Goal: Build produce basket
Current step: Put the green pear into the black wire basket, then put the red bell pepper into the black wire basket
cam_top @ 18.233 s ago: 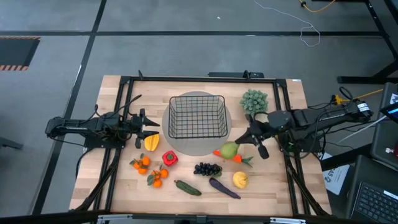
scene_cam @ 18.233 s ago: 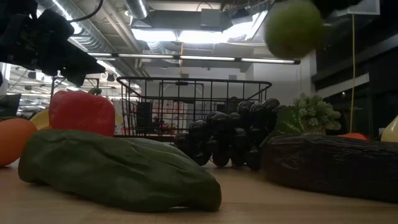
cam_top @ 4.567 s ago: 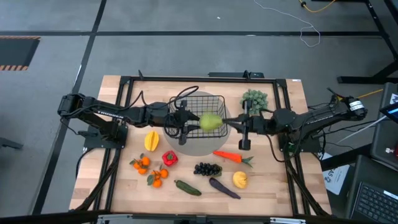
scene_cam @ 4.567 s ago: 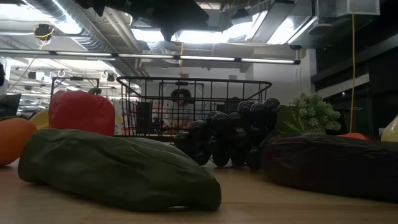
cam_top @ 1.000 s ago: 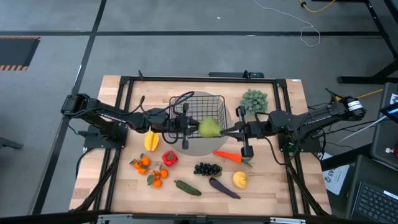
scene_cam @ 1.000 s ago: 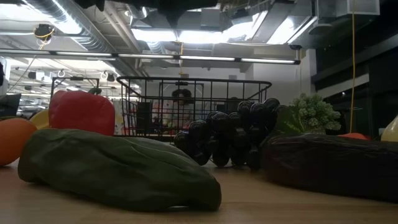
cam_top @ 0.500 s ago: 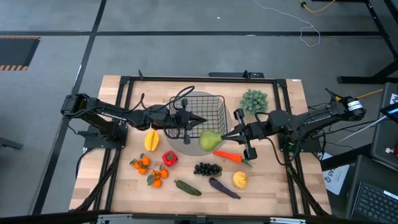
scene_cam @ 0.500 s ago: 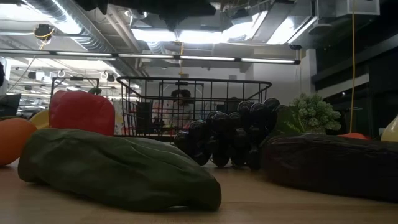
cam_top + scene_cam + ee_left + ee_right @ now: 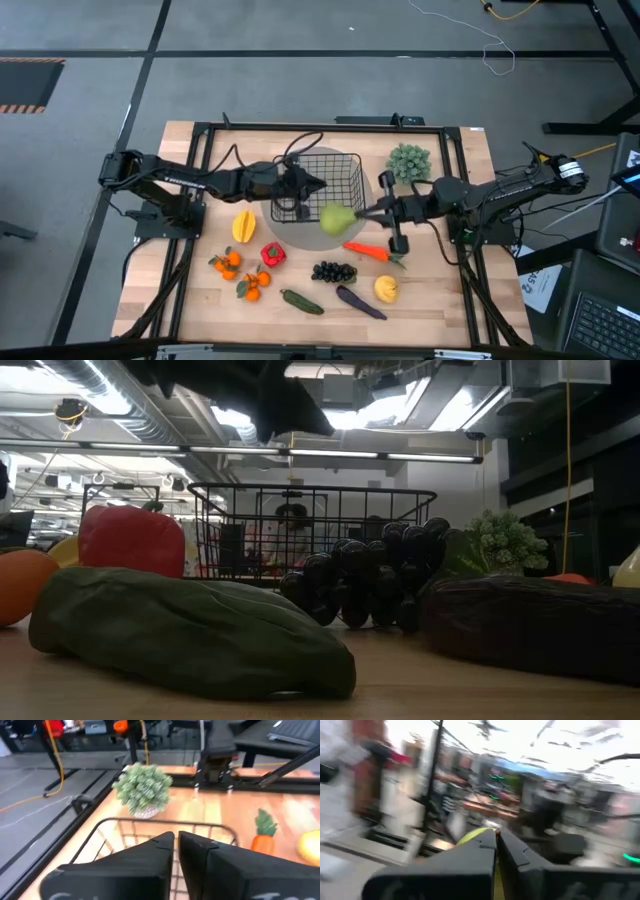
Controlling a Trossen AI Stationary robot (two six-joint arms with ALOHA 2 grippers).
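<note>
The green pear (image 9: 337, 217) hangs over the near right corner of the black wire basket (image 9: 318, 170), at the tips of my right gripper (image 9: 360, 212), which is shut on it. It shows as a green blur (image 9: 474, 836) beyond the fingertips in the right wrist view. My left gripper (image 9: 322, 183) hovers over the basket, shut and holding nothing (image 9: 176, 836). The rest of the produce lies on the table: carrot (image 9: 372, 252), grapes (image 9: 333, 271), red pepper (image 9: 272, 254), cucumber (image 9: 301, 301), eggplant (image 9: 360, 302), lemon (image 9: 386, 289), tangerines (image 9: 228, 262). My right gripper holds the green pear at its side toward the table's right (image 9: 350, 214), coming in about level from the right. The fingertips pinch its narrow end. The pear is lifted clear, above the basket's rim.
The basket stands on a grey round disc (image 9: 300, 238). A pale-green bushy plant (image 9: 408, 162) stands at the far right. A yellow fruit (image 9: 243, 227) lies left of the disc. Black frame rails (image 9: 200, 180) run along the table's sides.
The pear, held by my right gripper, has gone toward the table's near edge and then come a little way back. My left gripper has moved off from the pear, toward the far and right edges, over the basket's middle, and now shows lower in the low view.
</note>
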